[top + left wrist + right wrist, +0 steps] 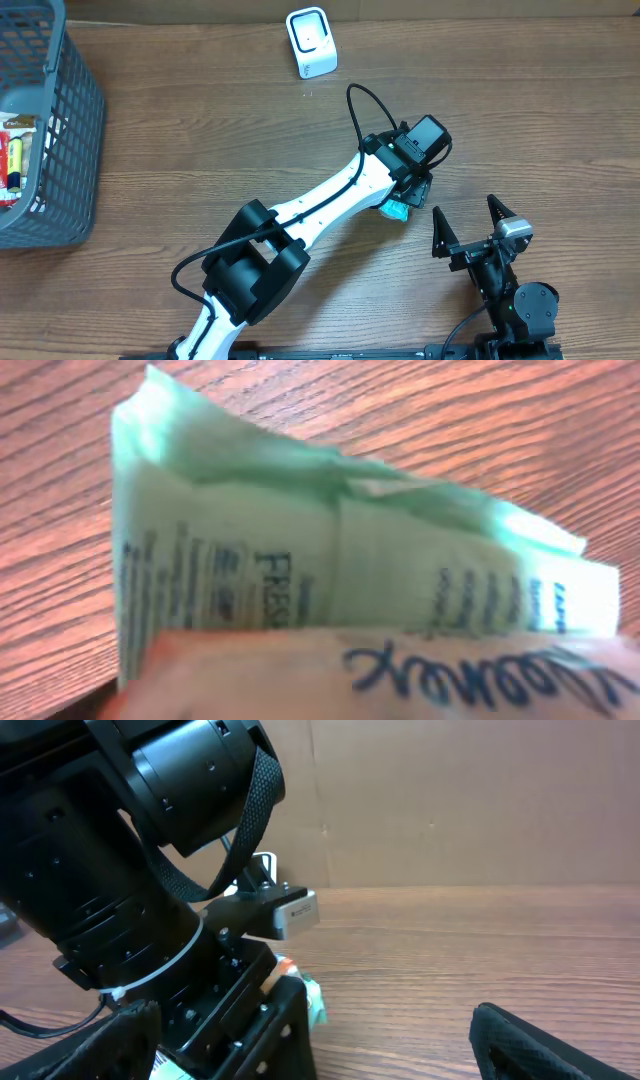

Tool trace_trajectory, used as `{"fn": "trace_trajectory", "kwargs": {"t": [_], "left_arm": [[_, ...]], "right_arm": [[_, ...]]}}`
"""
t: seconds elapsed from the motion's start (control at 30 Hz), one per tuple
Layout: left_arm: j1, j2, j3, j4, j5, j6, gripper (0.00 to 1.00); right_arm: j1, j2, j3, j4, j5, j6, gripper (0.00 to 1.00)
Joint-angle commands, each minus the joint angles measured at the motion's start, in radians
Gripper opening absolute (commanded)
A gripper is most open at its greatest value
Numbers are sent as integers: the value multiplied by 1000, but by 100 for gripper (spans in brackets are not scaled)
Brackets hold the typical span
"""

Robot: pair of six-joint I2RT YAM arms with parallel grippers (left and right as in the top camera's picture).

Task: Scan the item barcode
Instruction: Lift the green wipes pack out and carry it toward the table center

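**Jaws over a crinkled green pack**

Jaws of the left gripper [407,193] are hidden under its wrist camera, so their state cannot be told. They sit over a pale-green film tissue pack [330,560] on the wood-grain table [200,130]. The pack is printed "FRES…", with inverted blue Kleenex script. The left arm stretches diagonally right. Just beside it, the right gripper [467,222] stands spread wide.

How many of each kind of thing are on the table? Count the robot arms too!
Grey plastic mesh basket: 1
Small white boxy device: 1
Green plastic tissue packet: 1
Robot arms: 2 (white left arm, black right arm)
Total: 5
The bits inside the basket are too small to count.
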Motion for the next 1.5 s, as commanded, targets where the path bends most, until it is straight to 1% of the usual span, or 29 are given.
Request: {"fn": "trace_trajectory", "kwargs": {"t": [0.0, 0.03, 0.07, 0.23, 0.37, 0.5, 0.6, 0.67, 0.77, 0.97, 1.07, 1.1, 1.13, 1.3, 1.33, 1.47], "left_arm": [[-1, -7, 2, 2, 8, -14, 87], [-1, -10, 3, 2, 21, -3, 98], [-1, -16, 6, -4, 21, -2, 100], [-1, -100, 11, -5, 3, 1, 100], [-1, -187, 11, -11, -51, 5, 100], [-1, -251, 11, -14, -61, 68, 100], [0, -257, 11, -20, -61, 95, 100], [5, -250, 8, -31, -61, 104, 89], [4, -233, -10, -34, -58, 145, 80], [-2, -169, -43, -34, -59, 174, 79], [2, -148, -43, -31, -59, 174, 67], [2, -145, -43, -30, -59, 174, 58], [2, -145, -43, -29, -59, 174, 52], [2, -145, -43, -19, -59, 174, 48], [2, -145, -43, -19, -59, 174, 46], [3, -150, -39, -19, -62, 181, 26]], "right_arm": [[-4, -9, -11, 3, 9, -6, 100], [-4, -9, -11, 3, 9, -6, 100], [-4, -9, -11, 3, 9, -6, 100], [-4, -9, -11, 3, 9, -6, 100], [-4, -9, -11, 3, 9, -6, 100], [-4, -9, -11, 3, 9, -6, 100], [-4, -9, -11, 3, 9, -6, 100], [-4, -9, -11, 3, 9, -6, 100], [-4, -9, -11, 3, 9, -6, 100], [-4, -9, -11, 3, 9, -6, 100], [-4, -9, -11, 3, 9, -6, 100], [-4, -9, -11, 3, 9, -6, 100], [-4, -9, -11, 3, 9, -6, 100], [-4, -9, -11, 3, 9, -6, 100], [-4, -9, -11, 3, 9, -6, 100], [-4, -9, -11, 3, 9, -6, 100]]}}
